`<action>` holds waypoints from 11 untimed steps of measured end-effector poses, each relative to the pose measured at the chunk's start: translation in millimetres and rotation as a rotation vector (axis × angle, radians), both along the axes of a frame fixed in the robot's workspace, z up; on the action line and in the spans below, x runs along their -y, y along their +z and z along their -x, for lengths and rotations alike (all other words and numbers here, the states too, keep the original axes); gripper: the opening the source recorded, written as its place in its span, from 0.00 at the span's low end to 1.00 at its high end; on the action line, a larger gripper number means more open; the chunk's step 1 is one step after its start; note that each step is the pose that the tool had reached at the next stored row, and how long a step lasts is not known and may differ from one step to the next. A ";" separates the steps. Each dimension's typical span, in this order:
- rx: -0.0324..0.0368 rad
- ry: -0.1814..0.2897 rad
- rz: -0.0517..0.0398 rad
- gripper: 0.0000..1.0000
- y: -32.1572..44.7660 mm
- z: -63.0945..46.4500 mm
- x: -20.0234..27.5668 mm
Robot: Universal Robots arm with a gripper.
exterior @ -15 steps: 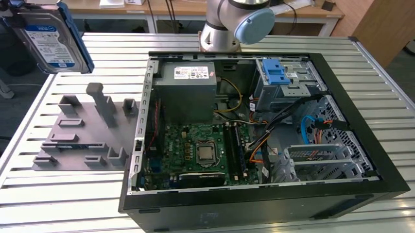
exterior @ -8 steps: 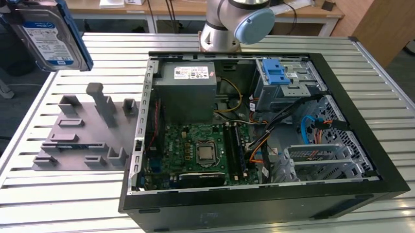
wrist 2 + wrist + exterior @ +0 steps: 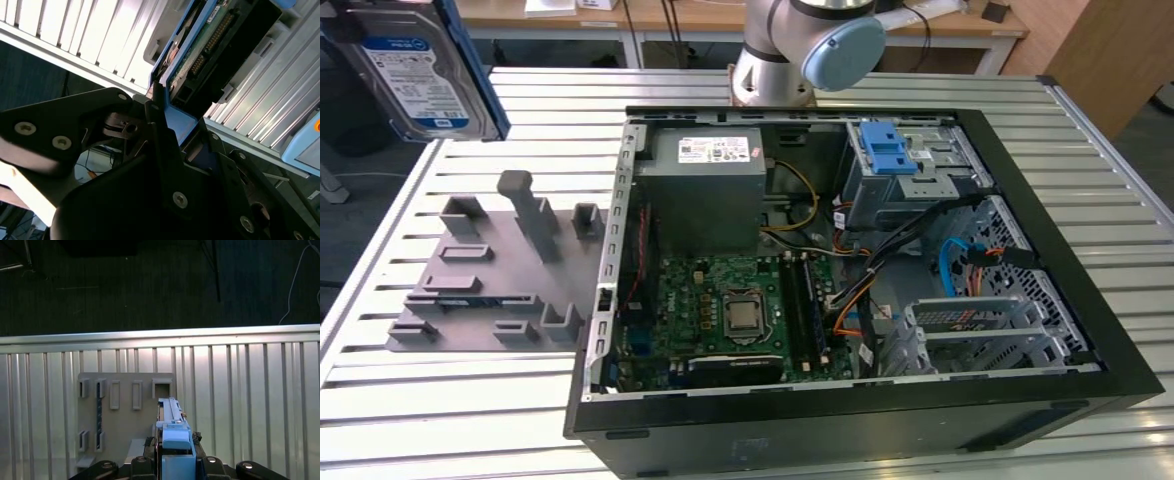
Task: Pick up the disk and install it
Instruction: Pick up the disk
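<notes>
Right, pick part looks done: the end effector (image 3: 172, 112) is clamped on the disk (image 3: 420, 70), dark fingers (image 3: 165, 150) pinching the blue bracket (image 3: 179, 122) at one end, per the second wrist view. In the exterior view the disk hangs in mid-air at the exterior view's left, label toward the camera, well above the grey tray (image 3: 467, 290) and touching nothing but the grip. In the first wrist view the disk (image 3: 172, 425) is edge-on over the tray (image 3: 125, 425), w/ the slatted tabletop (image 3: 250, 400) underneath. The open PC case (image 3: 854, 430) lies flat on the tabletop (image 3: 480, 410) just beside the tray, side panel off. Disk is outside it, so install isn't done yet.

Step in hand, IMO: carrying the disk. To do it well:
- Keep the squeeze firm on the bracket, not on the bare board (image 3: 212, 42) on the underside. The hold is at one end only, so the long body could swing or slip.
- Hold orientation and height steady so it clears the tray's upright posts (image 3: 520, 205) and the case wall.
- Go slow, no jerks; drives prob. don't like knocks.
- Inside the case, mind the loose cables (image 3: 958, 262) near the drive cages (image 3: 907, 165). Which bay is meant I can't tell from here.
</notes>
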State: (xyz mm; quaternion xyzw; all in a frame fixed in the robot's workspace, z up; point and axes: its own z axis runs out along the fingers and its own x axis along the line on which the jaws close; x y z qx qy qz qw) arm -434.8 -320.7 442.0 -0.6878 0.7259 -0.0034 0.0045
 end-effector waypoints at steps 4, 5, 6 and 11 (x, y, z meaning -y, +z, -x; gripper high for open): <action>0.0000 0.000 0.0000 0.36 3.4 0.0 -0.3; 0.0001 0.000 0.0000 0.36 4.3 0.0 -0.3; 0.0001 0.000 0.0000 0.36 5.2 0.0 -0.3; 0.0000 0.000 0.0000 0.36 10.8 0.0 -0.4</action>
